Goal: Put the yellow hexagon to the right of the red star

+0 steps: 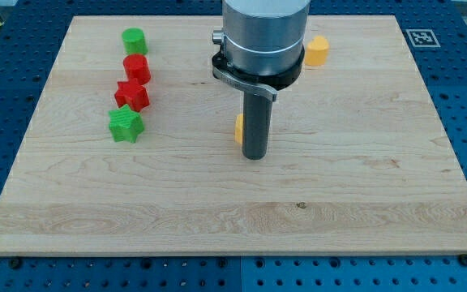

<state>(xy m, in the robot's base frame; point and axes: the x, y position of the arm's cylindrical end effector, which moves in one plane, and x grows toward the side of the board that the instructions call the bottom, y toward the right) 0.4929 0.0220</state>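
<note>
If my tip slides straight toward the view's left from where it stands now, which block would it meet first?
Probably the small yellow block touching the left side of my tip; the rod hides most of it. Further left sits the green star, though depth is unclear.

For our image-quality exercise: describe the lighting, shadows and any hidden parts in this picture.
Camera view: even, soft lighting with no glare on the wooden board; sharp focus throughout; faint shadow under my tip; the dark rod hides most of a small yellow block, so its shape is unclear.

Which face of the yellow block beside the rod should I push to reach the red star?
Probably its view-right face, slightly from the view's bottom: my tip stands on the right of the yellow block, mostly hidden behind the rod, and the red star lies left and a bit up.
</note>
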